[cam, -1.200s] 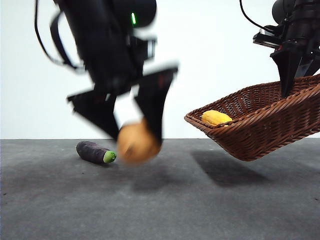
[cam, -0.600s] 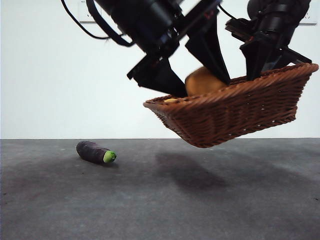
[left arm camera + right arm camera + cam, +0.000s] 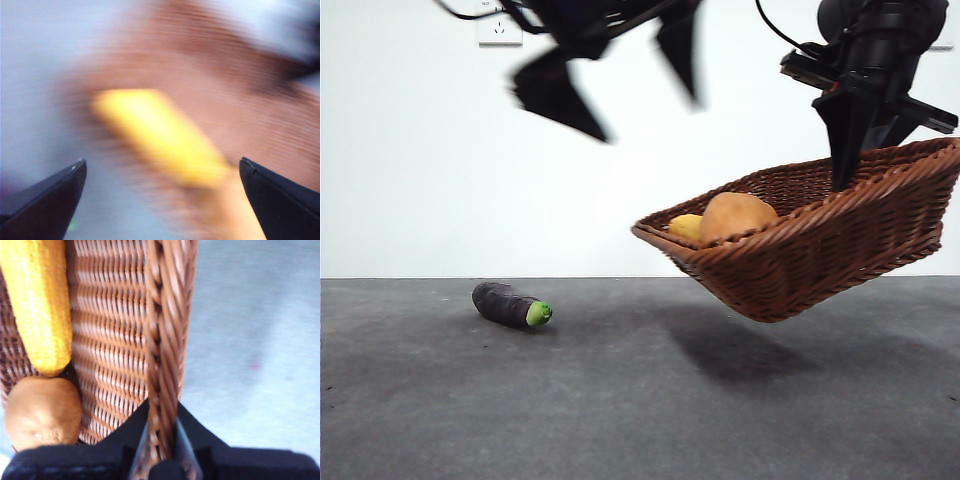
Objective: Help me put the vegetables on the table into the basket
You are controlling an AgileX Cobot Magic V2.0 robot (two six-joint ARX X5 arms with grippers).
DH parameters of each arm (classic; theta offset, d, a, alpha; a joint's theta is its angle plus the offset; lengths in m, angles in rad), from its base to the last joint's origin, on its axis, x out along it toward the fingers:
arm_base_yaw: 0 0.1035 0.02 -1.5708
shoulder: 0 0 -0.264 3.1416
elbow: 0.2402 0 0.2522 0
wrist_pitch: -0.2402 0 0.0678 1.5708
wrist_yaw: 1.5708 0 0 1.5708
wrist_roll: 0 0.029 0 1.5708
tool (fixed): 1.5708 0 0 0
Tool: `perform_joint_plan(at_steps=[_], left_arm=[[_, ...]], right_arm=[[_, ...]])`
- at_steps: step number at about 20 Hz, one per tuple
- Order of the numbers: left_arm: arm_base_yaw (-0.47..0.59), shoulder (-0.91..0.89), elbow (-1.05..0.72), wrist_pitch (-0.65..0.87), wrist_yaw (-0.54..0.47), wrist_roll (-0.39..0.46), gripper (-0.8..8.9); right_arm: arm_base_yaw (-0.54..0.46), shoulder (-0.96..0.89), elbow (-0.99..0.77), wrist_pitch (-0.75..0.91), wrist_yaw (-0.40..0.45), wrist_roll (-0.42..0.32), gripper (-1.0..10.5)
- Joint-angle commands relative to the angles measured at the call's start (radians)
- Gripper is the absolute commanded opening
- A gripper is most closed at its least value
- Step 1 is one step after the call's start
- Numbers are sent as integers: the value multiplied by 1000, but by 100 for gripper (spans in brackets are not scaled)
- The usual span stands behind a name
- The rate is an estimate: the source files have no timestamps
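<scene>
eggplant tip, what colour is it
Bright green, on the dark-purple eggplant lying on the table; front view shows it best.

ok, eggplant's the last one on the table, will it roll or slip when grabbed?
The eggplant lies on its side on the flat table, rounded and elongated, so a nudge across its length would probably roll it. Its skin looks smooth, so it may slip in a narrow pinch. It looks small and toy-like, likely light and rigid.

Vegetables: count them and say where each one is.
3. The corn cob and the potato lie in the raised basket; the eggplant lies on the table. None seems hidden.
</scene>
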Motion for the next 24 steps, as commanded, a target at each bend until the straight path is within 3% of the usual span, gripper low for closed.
perform_joint_plan(at_steps=[1, 4, 7, 12, 15, 24], left_arm=[[124, 18, -5, -36, 13, -126, 597], [286, 81, -3, -33, 115, -193, 593], [366, 204, 68, -102, 182, -186, 525], [382, 434, 304, -280, 169, -120, 526], [382, 510, 369, -370, 76, -59, 526], [409, 557, 369, -309, 51, -60, 526]], right_arm=[[-24, -9, 6, -17, -6, 0, -8], [-35, -9, 6, -17, 1, -1, -8], [-34, -9, 6, -14, 1, -1, -8], [-34, -9, 6, -18, 0, -1, -8], [-34, -9, 6, -18, 0, -2, -8], [-34, -9, 6, -13, 0, -8, -8]])
